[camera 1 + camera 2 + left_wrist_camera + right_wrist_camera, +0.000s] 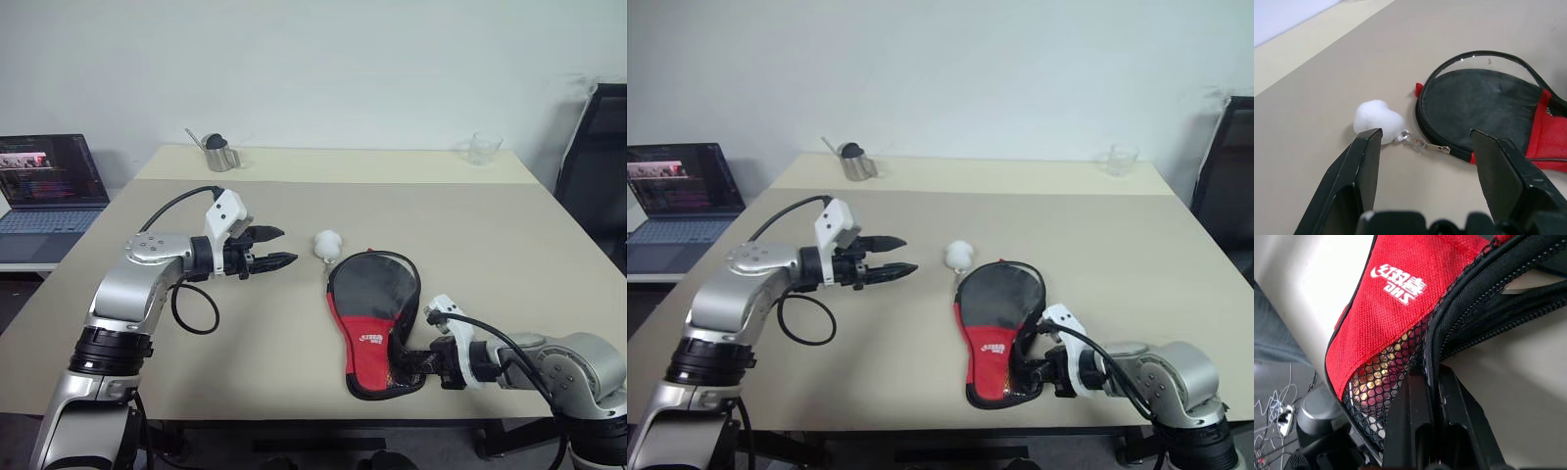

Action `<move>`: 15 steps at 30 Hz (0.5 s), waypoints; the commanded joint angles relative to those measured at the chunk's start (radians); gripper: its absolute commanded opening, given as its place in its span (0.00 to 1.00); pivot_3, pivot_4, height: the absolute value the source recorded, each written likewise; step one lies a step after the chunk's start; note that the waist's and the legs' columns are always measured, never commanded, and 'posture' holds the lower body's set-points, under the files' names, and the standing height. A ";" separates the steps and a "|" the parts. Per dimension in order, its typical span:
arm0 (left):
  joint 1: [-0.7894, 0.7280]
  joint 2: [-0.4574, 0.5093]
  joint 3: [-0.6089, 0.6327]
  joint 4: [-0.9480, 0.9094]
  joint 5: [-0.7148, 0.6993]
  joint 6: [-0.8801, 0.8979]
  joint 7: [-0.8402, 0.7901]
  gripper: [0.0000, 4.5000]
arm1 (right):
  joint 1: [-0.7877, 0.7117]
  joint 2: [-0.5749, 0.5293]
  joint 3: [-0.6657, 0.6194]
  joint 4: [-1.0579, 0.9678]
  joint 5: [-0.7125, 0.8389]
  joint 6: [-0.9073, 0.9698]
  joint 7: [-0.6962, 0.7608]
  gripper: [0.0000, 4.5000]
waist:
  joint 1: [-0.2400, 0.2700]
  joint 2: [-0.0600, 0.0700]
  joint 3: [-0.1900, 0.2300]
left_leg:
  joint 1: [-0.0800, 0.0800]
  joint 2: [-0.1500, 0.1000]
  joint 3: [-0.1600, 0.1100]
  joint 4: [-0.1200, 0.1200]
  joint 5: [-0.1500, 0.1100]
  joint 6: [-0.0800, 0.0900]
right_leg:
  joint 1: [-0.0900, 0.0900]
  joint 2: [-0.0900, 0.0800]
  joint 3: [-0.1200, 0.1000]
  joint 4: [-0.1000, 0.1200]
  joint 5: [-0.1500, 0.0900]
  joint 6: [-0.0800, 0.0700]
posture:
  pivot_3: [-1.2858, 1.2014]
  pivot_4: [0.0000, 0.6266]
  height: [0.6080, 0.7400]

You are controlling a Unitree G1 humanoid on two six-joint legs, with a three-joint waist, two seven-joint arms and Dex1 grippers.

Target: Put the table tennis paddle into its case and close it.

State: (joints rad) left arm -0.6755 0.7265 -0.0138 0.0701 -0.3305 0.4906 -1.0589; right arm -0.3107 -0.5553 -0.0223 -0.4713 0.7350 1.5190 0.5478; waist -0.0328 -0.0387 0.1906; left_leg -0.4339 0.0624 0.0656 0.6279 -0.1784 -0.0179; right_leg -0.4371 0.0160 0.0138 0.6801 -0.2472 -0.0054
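The case (372, 294) lies flat near the table's front edge, its round black part away from me and its red panel with white lettering (1398, 284) and mesh pocket (1381, 382) toward me. My right gripper (402, 364) is shut on the case's zip edge (1449, 328) at the narrow end. The case gapes a little along its right side. The table tennis paddle is hidden; something light and reddish shows through the mesh. My left gripper (286, 247) hangs open above the table, left of the case. It points at a white pompom (1376, 120) on the zip pull (1418, 142).
A metal cup (220, 154) stands at the back left and a clear glass (484, 148) at the back right. A laptop (49, 186) sits on a side table to the left. A black chair (598, 166) stands at the right.
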 commanded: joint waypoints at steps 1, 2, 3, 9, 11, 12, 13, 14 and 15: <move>-0.024 0.007 0.008 -0.006 0.003 -0.015 -0.002 0.69 | 0.033 -0.006 0.048 -0.032 0.049 0.008 0.040 0.01 | 0.000 -0.001 -0.001 | 0.000 0.000 0.000 0.000 0.000 0.000 | 0.000 0.000 0.000 0.000 0.000 0.000 | 0.52 0.24 1.00; -0.025 0.007 0.008 -0.005 0.004 -0.015 -0.002 0.69 | 0.035 -0.004 0.050 -0.035 0.050 0.005 0.041 0.01 | 0.000 -0.001 -0.001 | 0.000 0.000 0.000 0.000 0.000 0.000 | 0.000 0.000 0.000 0.000 0.000 0.000 | 0.52 0.24 1.00; -0.025 0.007 0.008 -0.006 0.004 -0.014 -0.003 0.69 | 0.039 -0.005 0.053 -0.040 0.050 0.000 0.042 0.01 | 0.000 -0.002 -0.001 | 0.000 0.000 0.000 0.000 0.000 0.000 | 0.000 0.000 0.000 0.000 0.000 0.000 | 0.52 0.24 1.00; -0.037 0.003 0.003 0.012 0.014 -0.019 -0.001 0.69 | 0.068 -0.015 0.061 -0.072 0.059 -0.012 0.057 0.01 | 0.000 -0.005 -0.003 | 0.000 0.000 0.000 0.000 0.000 0.000 | 0.000 0.000 0.000 0.000 0.000 0.000 | 0.52 0.24 1.00; -0.038 0.001 0.004 0.012 0.015 -0.017 -0.003 0.69 | 0.070 -0.016 0.058 -0.076 0.061 -0.010 0.057 0.01 | 0.000 -0.005 -0.003 | 0.000 0.000 0.000 0.000 0.000 0.000 | 0.000 0.000 0.000 0.000 0.000 0.000 | 0.52 0.24 1.00; -0.038 -0.001 0.003 0.013 0.016 -0.017 -0.004 0.69 | 0.071 -0.016 0.057 -0.075 0.061 -0.010 0.058 0.01 | 0.000 -0.005 -0.003 | 0.000 0.000 0.000 0.000 0.000 0.000 | 0.000 0.000 0.000 0.000 0.000 0.000 | 0.52 0.24 1.00; -0.038 -0.002 0.003 0.013 0.016 -0.016 -0.004 0.69 | 0.072 -0.017 0.057 -0.073 0.061 -0.010 0.058 0.01 | 0.000 -0.005 -0.003 | 0.000 0.000 0.000 0.000 0.000 0.000 | 0.000 0.000 0.000 0.000 0.000 0.000 | 0.52 0.24 1.00; -0.038 -0.003 0.003 0.013 0.016 -0.015 -0.005 0.69 | 0.072 -0.018 0.056 -0.072 0.061 -0.010 0.058 0.01 | 0.000 -0.006 -0.003 | 0.000 0.000 0.000 0.000 0.000 0.000 | 0.000 0.000 0.000 0.000 0.000 0.000 | 0.52 0.24 1.00; -0.039 -0.003 0.003 0.013 0.017 -0.015 -0.005 0.69 | 0.070 -0.016 0.056 -0.065 0.060 -0.006 0.053 0.01 | 0.000 -0.006 -0.003 | 0.000 0.000 0.000 0.000 0.000 0.000 | 0.000 0.000 0.000 0.000 0.000 0.000 | 0.52 0.24 1.00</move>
State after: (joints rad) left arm -0.6881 0.7202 -0.0159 0.0910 -0.3112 0.4902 -1.0602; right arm -0.2542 -0.5694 0.0008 -0.5169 0.7492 1.4887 0.5701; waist -0.0328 -0.0442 0.1871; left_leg -0.4338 0.0626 0.0653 0.6280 -0.1784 -0.0179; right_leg -0.4370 0.0160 0.0136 0.6802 -0.2473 -0.0055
